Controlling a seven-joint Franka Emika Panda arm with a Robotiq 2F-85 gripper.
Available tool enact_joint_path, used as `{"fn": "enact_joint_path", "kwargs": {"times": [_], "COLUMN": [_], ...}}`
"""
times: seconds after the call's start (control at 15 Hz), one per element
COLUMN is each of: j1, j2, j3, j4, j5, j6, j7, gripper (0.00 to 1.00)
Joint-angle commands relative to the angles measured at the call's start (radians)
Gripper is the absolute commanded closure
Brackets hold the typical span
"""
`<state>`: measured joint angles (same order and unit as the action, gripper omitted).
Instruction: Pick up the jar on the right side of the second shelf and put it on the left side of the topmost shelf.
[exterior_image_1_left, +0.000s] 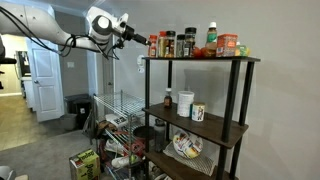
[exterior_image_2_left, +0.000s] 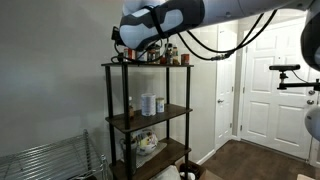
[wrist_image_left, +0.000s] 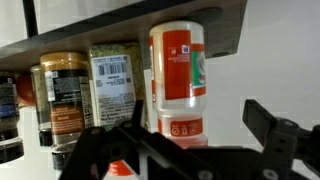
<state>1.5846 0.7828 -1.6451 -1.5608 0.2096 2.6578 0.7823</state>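
The jar (wrist_image_left: 178, 75), slender with a reddish-orange label, stands on the dark brown topmost shelf (wrist_image_left: 215, 30); the wrist view is upside down. My gripper (wrist_image_left: 200, 125) is open around the jar, with a clear gap between the jar and the right finger (wrist_image_left: 268, 120). In an exterior view the gripper (exterior_image_1_left: 141, 39) is at the left end of the topmost shelf (exterior_image_1_left: 200, 59), by the small reddish jar (exterior_image_1_left: 153, 45). The second shelf (exterior_image_1_left: 222, 128) lies below it. In an exterior view the arm hides the gripper at the topmost shelf (exterior_image_2_left: 150, 66).
Taller spice jars (wrist_image_left: 112, 85) stand right beside the jar, with more jars and a green bottle (exterior_image_1_left: 211, 35) along the top board. A white jar (exterior_image_1_left: 186, 102) and can (exterior_image_1_left: 198, 112) sit on the second shelf. A chrome wire rack (exterior_image_1_left: 115, 120) stands nearby.
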Motion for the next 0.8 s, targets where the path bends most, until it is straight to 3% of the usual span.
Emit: {"fn": "enact_joint_path", "kwargs": {"times": [0.0,0.73], "j1": [0.137,0.465], "j2": [-0.029,0.021], "j3": [-0.087,-0.303], "j4": [-0.113,-0.441], "j5": [-0.052,0.011], "j6": [0.027,0.09], "j7": [0.002,-0.051], "gripper": [0.0,0.0]}}
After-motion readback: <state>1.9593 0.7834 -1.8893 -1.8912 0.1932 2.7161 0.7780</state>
